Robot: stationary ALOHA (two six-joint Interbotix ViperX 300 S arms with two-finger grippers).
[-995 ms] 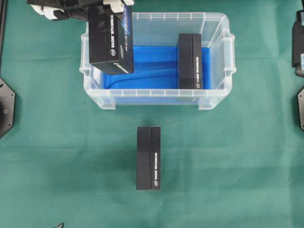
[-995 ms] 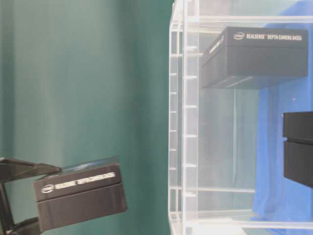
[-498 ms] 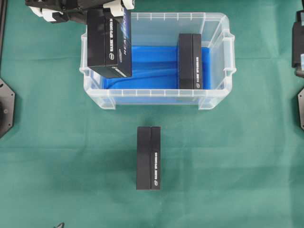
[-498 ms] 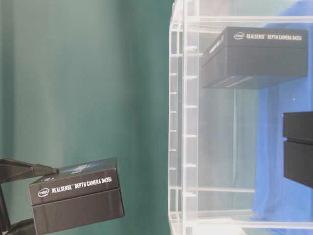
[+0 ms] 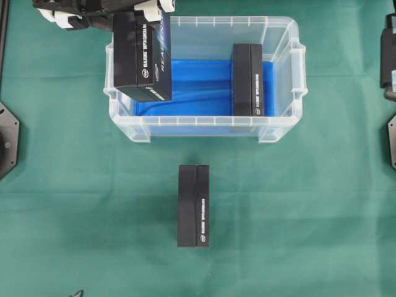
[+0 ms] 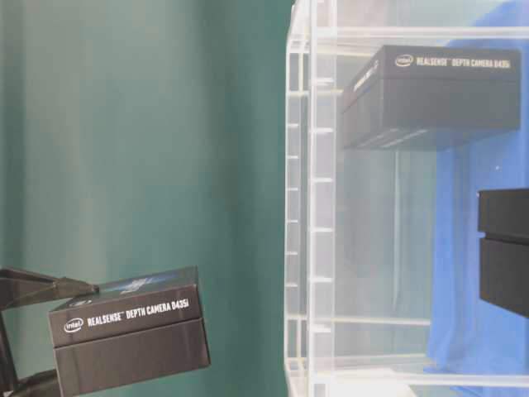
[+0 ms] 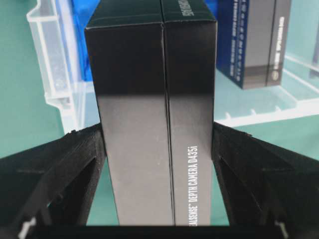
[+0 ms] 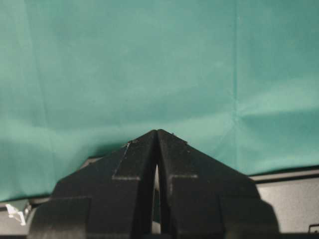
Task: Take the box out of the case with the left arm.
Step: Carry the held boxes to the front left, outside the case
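Overhead: the left end effector point(image 5: 141, 7), mostly cut off by the top edge at 11 o'clock, grips a black box point(image 5: 142, 54) raised over the left end of the clear case point(image 5: 204, 127). A second box point(image 5: 247, 80) stands inside the case toward 1 o'clock; a third box point(image 5: 193, 205) lies on the green tabletop point(image 5: 309, 216) at 6 o'clock.

Table level: the held box point(image 6: 128, 341) hangs outside the case wall point(image 6: 310, 207), at 8 o'clock; only slivers of the fingers point(image 6: 33, 285) show.

Left wrist: both fingers point(image 7: 75, 159) press the box's point(image 7: 152, 114) sides.

Right wrist: the right end effector point(image 8: 157, 132) is clenched, tips together, over bare cloth.
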